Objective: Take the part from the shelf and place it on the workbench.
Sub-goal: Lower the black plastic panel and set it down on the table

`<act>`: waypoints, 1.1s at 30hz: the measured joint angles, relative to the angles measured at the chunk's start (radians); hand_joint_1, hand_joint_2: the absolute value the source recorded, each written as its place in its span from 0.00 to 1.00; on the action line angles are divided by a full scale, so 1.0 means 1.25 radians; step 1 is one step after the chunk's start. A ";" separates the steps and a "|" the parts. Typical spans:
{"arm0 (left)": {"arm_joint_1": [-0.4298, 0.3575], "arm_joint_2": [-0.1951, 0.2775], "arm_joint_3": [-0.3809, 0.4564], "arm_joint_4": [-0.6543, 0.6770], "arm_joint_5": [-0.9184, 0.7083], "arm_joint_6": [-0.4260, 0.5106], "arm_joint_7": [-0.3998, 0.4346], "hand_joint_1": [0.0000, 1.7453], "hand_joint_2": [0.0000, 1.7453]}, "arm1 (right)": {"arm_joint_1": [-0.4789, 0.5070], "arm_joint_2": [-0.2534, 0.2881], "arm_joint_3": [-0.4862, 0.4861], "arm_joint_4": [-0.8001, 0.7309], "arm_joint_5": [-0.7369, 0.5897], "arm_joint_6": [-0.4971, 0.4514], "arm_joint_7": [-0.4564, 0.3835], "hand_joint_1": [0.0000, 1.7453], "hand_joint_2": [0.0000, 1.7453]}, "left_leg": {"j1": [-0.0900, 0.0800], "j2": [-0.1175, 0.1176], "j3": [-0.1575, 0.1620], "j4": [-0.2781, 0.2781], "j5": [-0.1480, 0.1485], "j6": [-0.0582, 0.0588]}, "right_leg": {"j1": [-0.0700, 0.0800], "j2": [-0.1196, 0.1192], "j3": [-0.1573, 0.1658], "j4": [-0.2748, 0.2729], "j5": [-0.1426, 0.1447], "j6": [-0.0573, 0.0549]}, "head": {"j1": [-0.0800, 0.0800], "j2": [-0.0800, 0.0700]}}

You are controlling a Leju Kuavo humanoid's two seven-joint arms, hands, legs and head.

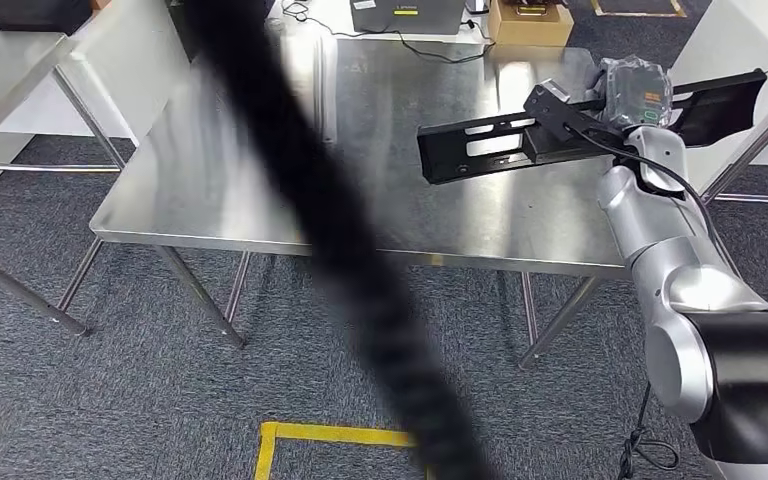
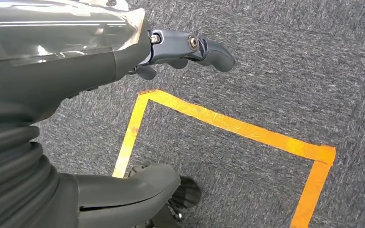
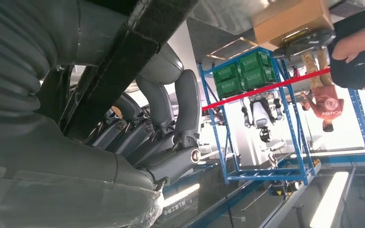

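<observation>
A long flat black part (image 1: 480, 150) with slots hangs tilted just above the right side of the steel workbench (image 1: 220, 190). My right hand (image 1: 632, 95), in a clear plastic cover, grips it near its middle, so one end points left over the benchtop and the other sticks out to the right. In the right wrist view the part (image 3: 123, 52) is a dark bar with the fingers (image 3: 171, 118) curled around it. My left hand (image 2: 171, 52) hangs over the carpet, thumb and fingers apart, holding nothing.
A blurred black cable (image 1: 340, 250) crosses the head view diagonally and hides part of the bench. A cardboard box (image 1: 530, 22) and a grey device (image 1: 405, 15) sit at the bench's far edge. Another steel table (image 1: 10, 60) stands left. Yellow tape (image 2: 228, 126) marks the floor.
</observation>
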 joint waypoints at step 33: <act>-0.002 -0.005 0.025 0.000 0.018 -0.014 -0.006 0.00 1.00 | -0.027 0.047 0.019 0.026 0.006 -0.006 -0.019 1.00 1.00 | -0.018 -0.008 0.080 -0.185 0.080 0.027 | 0.012 0.008 -0.013 -0.006 0.015 0.028 | 0.002 0.000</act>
